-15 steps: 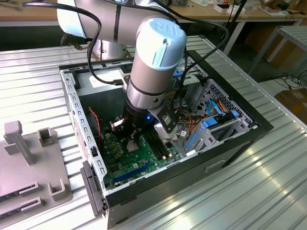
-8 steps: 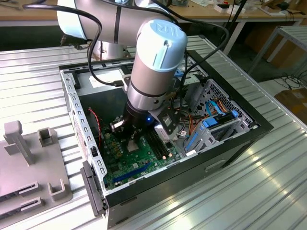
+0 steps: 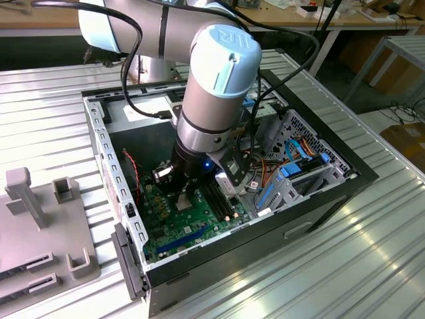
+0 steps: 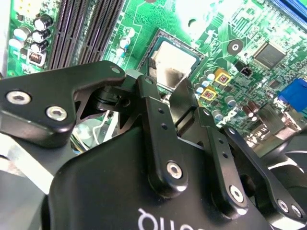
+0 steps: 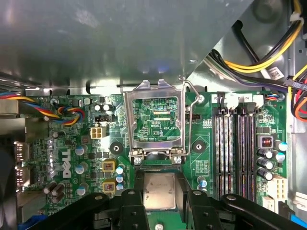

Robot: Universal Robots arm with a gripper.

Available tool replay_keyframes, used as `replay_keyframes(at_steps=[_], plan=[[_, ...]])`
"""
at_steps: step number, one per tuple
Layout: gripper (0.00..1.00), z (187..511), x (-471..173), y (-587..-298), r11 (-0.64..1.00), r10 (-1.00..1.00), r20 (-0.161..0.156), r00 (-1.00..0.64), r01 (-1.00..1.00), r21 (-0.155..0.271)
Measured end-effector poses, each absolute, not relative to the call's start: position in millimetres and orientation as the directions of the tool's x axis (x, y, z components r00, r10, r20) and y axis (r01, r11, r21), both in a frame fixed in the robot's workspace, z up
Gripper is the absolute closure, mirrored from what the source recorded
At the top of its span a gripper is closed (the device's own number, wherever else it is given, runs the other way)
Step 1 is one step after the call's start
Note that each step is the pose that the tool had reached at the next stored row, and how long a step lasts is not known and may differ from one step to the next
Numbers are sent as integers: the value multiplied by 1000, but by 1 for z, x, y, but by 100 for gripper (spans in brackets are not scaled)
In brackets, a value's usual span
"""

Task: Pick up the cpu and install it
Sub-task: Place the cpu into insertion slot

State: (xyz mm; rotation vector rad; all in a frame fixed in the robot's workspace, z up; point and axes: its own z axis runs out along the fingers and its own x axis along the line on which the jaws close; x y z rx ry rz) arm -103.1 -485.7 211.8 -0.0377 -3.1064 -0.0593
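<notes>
Now the black gripper (image 5: 160,188) pinches the flat square silver-grey cpu (image 5: 159,192). A raised metal socket frame (image 5: 144,91) stands just beside.

Silver-grey cpu (image 5: 159,190), green motherboard (image 5: 72,129)

You have a ribbed, silver metal tabletop (image 3: 372,259), its long slats running across the exterior view. An open black computer case (image 3: 319,209) lies on its side near the middle of it, open face up. Toward the exterior view's left, a grey fixture (image 3: 26,252) with upright posts and slotted holders sits flat on the tabletop, just beside the case. Behind the case, the arm's base (image 3: 151,66) stands on the same surface.
</notes>
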Motion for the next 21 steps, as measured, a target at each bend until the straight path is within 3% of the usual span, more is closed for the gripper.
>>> replay_keyframes(at_steps=[14, 17, 18, 19, 21], plan=[[60, 216, -103, -486, 999, 27, 35, -999, 29, 38], [42, 216, -103, -487, 999, 27, 35, -999, 29, 38], [42, 216, -103, -487, 999, 27, 35, -999, 29, 38], [36, 216, -103, -487, 999, 27, 35, -999, 28, 38], [37, 216, -103, -487, 999, 27, 35, -999, 29, 38]])
